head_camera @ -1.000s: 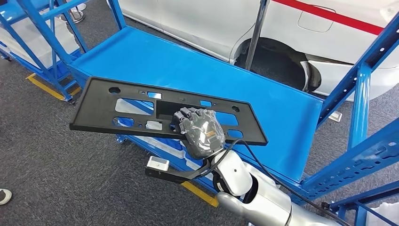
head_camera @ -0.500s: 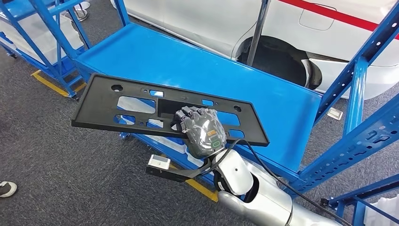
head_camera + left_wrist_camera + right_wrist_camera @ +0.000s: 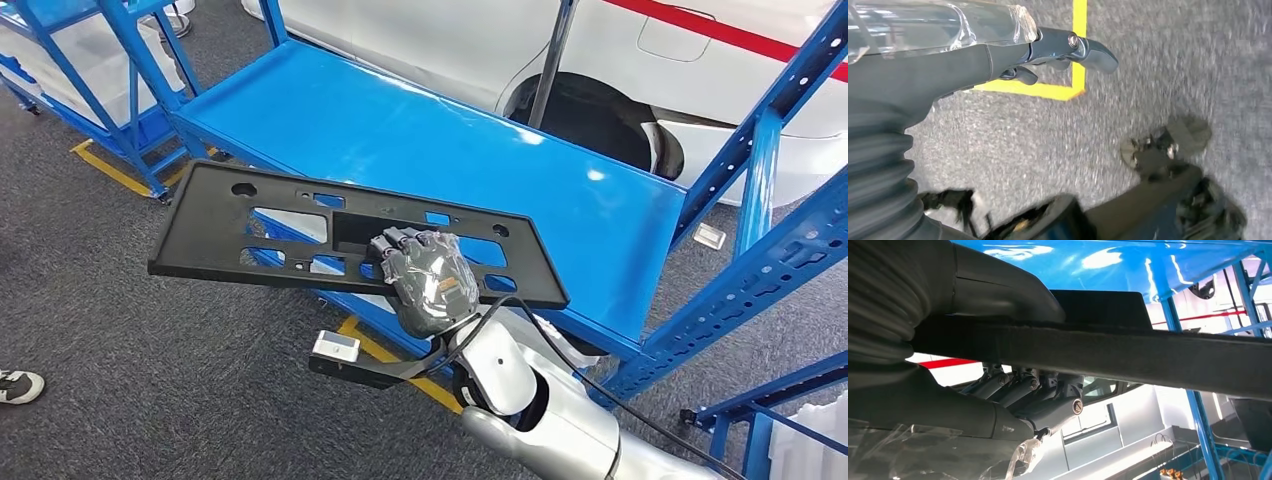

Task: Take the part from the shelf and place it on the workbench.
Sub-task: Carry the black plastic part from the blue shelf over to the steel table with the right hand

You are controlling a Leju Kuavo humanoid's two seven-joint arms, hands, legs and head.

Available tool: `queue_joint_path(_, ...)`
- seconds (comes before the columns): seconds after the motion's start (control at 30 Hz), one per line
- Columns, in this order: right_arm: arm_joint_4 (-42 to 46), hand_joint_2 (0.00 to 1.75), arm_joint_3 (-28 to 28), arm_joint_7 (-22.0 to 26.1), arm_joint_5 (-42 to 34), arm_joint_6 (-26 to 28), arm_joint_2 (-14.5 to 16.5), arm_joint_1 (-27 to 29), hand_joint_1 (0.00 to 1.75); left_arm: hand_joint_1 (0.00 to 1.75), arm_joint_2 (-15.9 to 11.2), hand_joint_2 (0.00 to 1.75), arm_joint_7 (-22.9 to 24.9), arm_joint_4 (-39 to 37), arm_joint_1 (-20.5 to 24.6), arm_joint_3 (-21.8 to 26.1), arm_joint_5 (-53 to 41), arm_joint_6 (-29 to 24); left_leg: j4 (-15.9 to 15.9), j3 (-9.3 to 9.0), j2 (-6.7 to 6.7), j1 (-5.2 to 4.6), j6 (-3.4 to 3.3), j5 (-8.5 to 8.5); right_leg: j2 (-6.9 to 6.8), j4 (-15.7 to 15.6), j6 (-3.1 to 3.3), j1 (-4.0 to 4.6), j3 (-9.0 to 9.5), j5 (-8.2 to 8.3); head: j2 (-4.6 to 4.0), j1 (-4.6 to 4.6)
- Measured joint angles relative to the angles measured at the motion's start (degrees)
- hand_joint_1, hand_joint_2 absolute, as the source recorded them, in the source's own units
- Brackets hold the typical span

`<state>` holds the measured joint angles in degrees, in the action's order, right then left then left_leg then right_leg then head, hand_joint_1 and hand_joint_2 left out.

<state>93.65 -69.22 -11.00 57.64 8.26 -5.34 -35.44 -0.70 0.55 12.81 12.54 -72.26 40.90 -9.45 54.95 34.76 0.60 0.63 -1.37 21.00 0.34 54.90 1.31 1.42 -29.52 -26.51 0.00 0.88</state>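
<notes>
Your right hand (image 3: 428, 280) gripped the black part (image 3: 300, 235) at its near edge, holding it flat above the blue shelf (image 3: 420, 150). Your left hand (image 3: 998, 55) hung over the floor, fingers curled, holding nothing.

The part (image 3: 340, 235) sits in the right robot hand (image 3: 428, 280), over the near edge of the shelf (image 3: 560, 200). A car (image 3: 620, 50) stands behind the shelf. A second rack (image 3: 90, 90) lies to its left.

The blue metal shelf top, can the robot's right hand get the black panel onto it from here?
Probably yes. The right hand grips the flat black plastic panel beside the blue metal shelf top, whose nearby surface looks bare, with nothing between them.
</notes>
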Motion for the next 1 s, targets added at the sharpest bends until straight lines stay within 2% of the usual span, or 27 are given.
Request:
queue_joint_path(0.07, 0.01, 1.75, 0.01, -0.05, 0.00, 0.03, -0.02, -0.06, 1.75, 0.00, 0.04, 1.75, 0.01, 0.00, 0.01, 0.00, -0.03, 0.03, -0.20, 0.40, -0.01, 0.09, 0.78, -0.72, -0.01, -0.70, 0.14, 0.17, -0.29, 0.59, 0.00, -0.07)
queue_joint_path(0.1, 0.00, 1.75, 0.02, -0.07, 0.00, 0.04, -0.02, -0.05, 1.75, 0.00, 0.03, 1.75, 0.03, 0.00, -0.03, 0.00, -0.05, 0.06, -0.13, 0.63, -0.06, 0.07, 1.09, -0.63, -0.16, -1.25, 0.14, 0.01, -0.29, 1.11, 0.00, -0.09)
queue_joint_path(0.13, 0.00, 1.75, 0.02, -0.09, -0.01, 0.07, -0.01, -0.06, 1.75, 0.00, 0.01, 1.75, 0.04, 0.00, -0.07, 0.00, -0.06, 0.09, 0.61, 1.10, -0.12, 0.00, 1.33, 0.16, -0.29, -1.86, 0.21, -0.24, -0.30, 1.67, 0.00, -0.07)
queue_joint_path(0.17, 0.00, 1.75, 0.02, -0.09, -0.02, 0.11, 0.01, -0.08, 1.75, 0.00, -0.02, 1.75, 0.07, 0.00, -0.07, 0.00, -0.08, 0.11, 2.51, 1.98, -0.17, -0.05, 1.55, 1.70, -0.43, -2.43, 0.25, -0.53, -0.40, 2.23, 0.00, -0.06)
queue_joint_path(0.2, -0.01, 1.75, 0.02, -0.09, -0.04, 0.14, 0.02, -0.07, 1.75, 0.00, -0.04, 1.75, 0.12, 0.00, -0.07, 0.00, -0.09, 0.11, 5.75, 3.33, -0.25, 0.09, 1.73, 3.95, -0.55, -2.69, 0.14, -0.72, -0.63, 2.61, 0.00, -0.04)
queue_joint_path(0.27, -0.04, 1.75, 0.02, -0.09, -0.09, 0.18, 0.02, 0.07, 1.75, 0.00, -0.06, 1.75, 0.22, 0.00, -0.11, 0.00, -0.10, 0.11, 13.64, 6.10, -0.27, 0.32, 2.21, 8.07, -0.64, -2.62, 0.05, -0.78, -1.47, 3.09, 0.00, -0.03)
queue_joint_path(0.3, -0.07, 1.75, 0.02, -0.09, -0.11, 0.18, 0.01, 0.18, 1.75, 0.00, -0.08, 1.75, 0.26, 0.00, -0.14, 0.00, -0.10, 0.11, 16.03, 6.63, -0.28, 0.46, 2.45, 9.01, -0.69, -2.50, -0.12, -0.80, -1.87, 3.29, 0.00, -0.03)
queue_joint_path(0.33, -0.09, 1.75, 0.02, -0.08, -0.13, 0.18, 0.01, 0.25, 1.75, 0.00, -0.11, 1.75, 0.26, 0.00, -0.16, 0.00, -0.10, 0.11, 16.14, 5.98, -0.28, 0.58, 2.67, 8.87, -0.73, -2.32, -0.25, -0.86, -2.24, 3.47, 0.00, -0.03)
queue_joint_path(0.37, -0.11, 1.75, 0.02, -0.08, -0.13, 0.18, 0.01, 0.29, 1.75, 0.00, -0.14, 1.75, 0.26, 0.00, -0.16, 0.00, -0.10, 0.11, 13.72, 4.10, -0.30, 0.76, 2.91, 7.72, -0.74, -2.04, -0.39, -0.96, -2.60, 3.60, 0.00, -0.02)
queue_joint_path(0.43, -0.12, 1.75, 0.03, -0.09, -0.11, 0.18, 0.01, 0.29, 1.75, 0.00, -0.14, 1.75, 0.26, 0.00, -0.09, 0.00, -0.11, 0.13, 5.32, -1.05, -0.26, 1.06, 3.39, 5.09, -0.71, -1.17, -0.86, -1.12, -3.38, 3.60, 0.00, 0.05)
queue_joint_path(0.47, -0.13, 1.75, 0.04, -0.10, -0.10, 0.18, 0.01, 0.28, 1.75, 0.00, -0.08, 1.75, 0.26, 0.00, -0.04, 0.00, -0.10, 0.14, 2.21, -2.67, -0.16, 1.09, 3.32, 4.28, -0.67, -0.52, -1.12, -1.09, -3.88, 3.63, 0.00, 0.12)
queue_joint_path(0.5, -0.13, 1.75, 0.06, -0.11, -0.07, 0.18, 0.01, 0.30, 1.75, 0.00, -0.03, 1.75, 0.26, 0.00, -0.03, 0.00, -0.10, 0.15, 0.69, -3.27, -0.06, 1.04, 3.08, 4.01, -0.61, -0.02, -1.41, -1.01, -4.36, 3.74, 0.00, 0.15)
queue_joint_path(0.57, -0.15, 1.75, 0.07, -0.11, -0.02, 0.18, -0.02, 0.38, 1.75, 0.00, 0.01, 1.75, 0.26, 0.00, -0.25, 0.00, -0.09, 0.16, 0.78, -2.67, 0.09, 0.86, 2.19, 3.63, -0.48, 0.53, -1.87, -0.89, -5.23, 4.23, 0.00, 0.12)
queue_joint_path(0.63, -0.18, 1.75, 0.08, -0.14, 0.00, 0.18, -0.08, 0.43, 1.75, 0.00, -0.02, 1.75, 0.26, 0.00, -0.51, 0.00, -0.10, 0.16, 0.91, -2.08, 0.05, 0.83, 1.34, 3.15, -0.41, 1.49, -2.30, -0.99, -6.13, 3.49, 0.00, 0.01)
queue_joint_path(0.67, -0.21, 1.75, 0.08, -0.17, 0.00, 0.18, -0.11, 0.43, 1.75, 0.00, -0.02, 1.75, 0.26, 0.00, -0.57, 0.00, -0.10, 0.16, 0.87, -1.83, 0.03, 0.85, 0.93, 2.90, -0.39, 3.48, -2.51, -1.04, -7.00, 2.04, 0.00, -0.07)
queue_joint_path(0.7, -0.23, 1.75, 0.09, -0.21, 0.00, 0.17, -0.13, 0.44, 1.75, 0.00, -0.03, 1.75, 0.26, 0.00, -0.58, 0.00, -0.11, 0.16, 0.82, -1.62, 0.02, 0.81, 0.58, 2.71, -0.39, 6.81, -2.69, -1.09, -8.25, -0.05, 0.00, -0.15)
queue_joint_path(0.77, -0.31, 1.75, 0.09, -0.23, 0.03, 0.16, -0.17, 0.46, 1.75, 0.00, -0.05, 1.75, 0.26, 0.00, -0.63, 0.00, -0.11, 0.17, 0.79, -1.22, 0.01, 0.56, 0.14, 2.41, -0.38, 15.37, -2.80, -1.09, -11.44, -4.22, 0.00, -0.26)
queue_joint_path(0.8, -0.35, 1.75, 0.09, -0.23, 0.04, 0.16, -0.20, 0.49, 1.75, 0.00, -0.05, 1.75, 0.26, 0.00, -0.67, 0.00, -0.11, 0.18, 0.80, -1.05, 0.01, 0.37, -0.02, 2.29, -0.37, 18.30, -2.65, -1.02, -12.50, -5.24, 0.00, -0.26)
queue_joint_path(0.83, -0.39, 1.75, 0.09, -0.25, 0.06, 0.16, -0.25, 0.52, 1.75, 0.00, -0.06, 1.75, 0.26, 0.00, -0.71, 0.00, -0.11, 0.18, 0.80, -0.92, 0.02, 0.14, -0.16, 2.19, -0.36, 19.08, -2.34, -0.91, -12.54, -5.17, 0.01, -0.26)
queue_joint_path(0.87, -0.42, 1.75, 0.09, -0.26, 0.07, 0.16, -0.29, 0.53, 1.75, 0.00, -0.07, 1.75, 0.26, 0.00, -0.73, 0.00, -0.11, 0.18, 0.79, -0.87, 0.06, -0.10, -0.26, 2.12, -0.34, 17.45, -1.88, -0.71, -11.41, -4.07, 0.01, -0.26)
queue_joint_path(0.93, -0.43, 1.75, 0.09, -0.31, 0.11, 0.16, -0.33, 0.45, 1.75, 0.00, 0.00, 1.75, 0.26, 0.00, -0.70, 0.01, -0.13, 0.17, 0.70, -0.92, 0.28, -0.38, -0.31, 2.01, 0.18, 9.08, -0.27, 0.00, -6.70, -0.36, 0.01, -0.22)
queue_joint_path(0.97, -0.42, 1.75, 0.09, -0.35, 0.20, 0.16, -0.32, 0.38, 1.75, 0.00, 0.05, 1.75, 0.26, 0.00, -0.64, 0.02, -0.13, 0.14, 0.63, -0.89, 0.41, -0.38, -0.16, 1.87, 0.57, 5.21, 0.46, 0.31, -4.61, 0.99, 0.01, -0.12)
queue_joint_path(1.0, -0.42, 1.75, 0.09, -0.39, 0.32, 0.16, -0.32, 0.28, 1.75, 0.00, 0.11, 1.75, 0.27, 0.00, -0.55, 0.02, -0.14, 0.11, 0.57, -0.76, 0.56, -0.22, 0.07, 1.67, 0.98, 2.57, 1.04, 0.64, -3.30, 1.83, 0.01, -0.06)
